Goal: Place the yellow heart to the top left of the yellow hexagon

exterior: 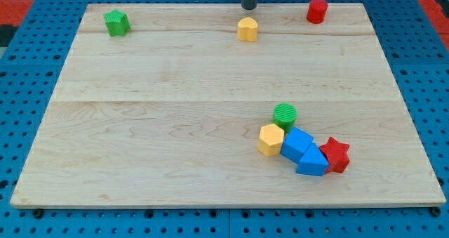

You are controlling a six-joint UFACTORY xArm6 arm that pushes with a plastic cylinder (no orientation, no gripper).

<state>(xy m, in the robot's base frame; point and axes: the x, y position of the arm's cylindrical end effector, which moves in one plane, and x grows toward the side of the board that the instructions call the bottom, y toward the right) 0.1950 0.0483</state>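
Robotics lab bench: pale wooden board (140, 126) atop blue perforated metal base (28, 217); small coloured plastic test blocks (309, 154).

A single camera looks down at a slant from the near edge, taking in the whole wooden surface (175, 126) from moderate range.

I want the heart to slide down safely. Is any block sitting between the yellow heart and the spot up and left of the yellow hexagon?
No, nothing visible blocks it. My tip sits just above the yellow heart, near the view's top. The board between it and the yellow hexagon is bare. The green round block sits to the hexagon's upper right, off that path.
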